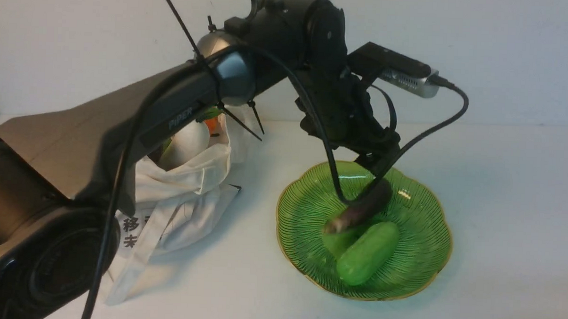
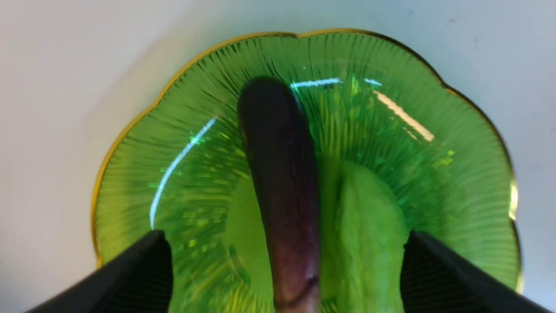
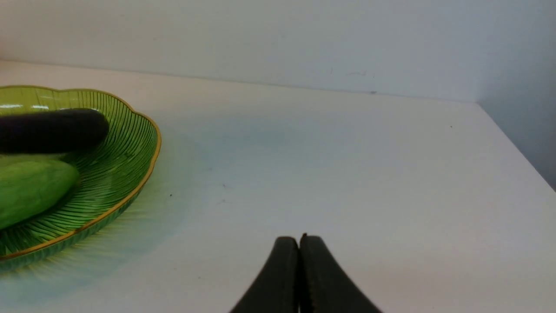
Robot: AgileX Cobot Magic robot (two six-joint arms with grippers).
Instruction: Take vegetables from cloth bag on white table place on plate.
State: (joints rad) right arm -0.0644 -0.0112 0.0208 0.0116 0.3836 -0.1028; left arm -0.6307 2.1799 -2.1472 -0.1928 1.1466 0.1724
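Eggplant drop-off at the plate; the bag comes next.
My left gripper (image 2: 284,237) hangs wide open over the plate (image 1: 417,258), with the eggplant (image 1: 360,207) loose between its jaws at the plate's middle and a green vegetable (image 1: 368,252) at its 5 o'clock. My right gripper (image 3: 299,243) is pinched closed above the table (image 1: 500,186). Next, I judge, comes a reach to the bag (image 1: 179,193) at 9 o'clock for the radish (image 1: 185,144).

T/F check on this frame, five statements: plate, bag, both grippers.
1. The eggplant is on the plate. True.
2. The left gripper is clamped on the eggplant. False: its fingers stand wide apart, clear of it.
3. The right gripper is open. False: it is shut, away from the plate.
4. A white radish sits in the bag. True.
5. The eggplant is alone on the plate. False: a green vegetable lies beside it.
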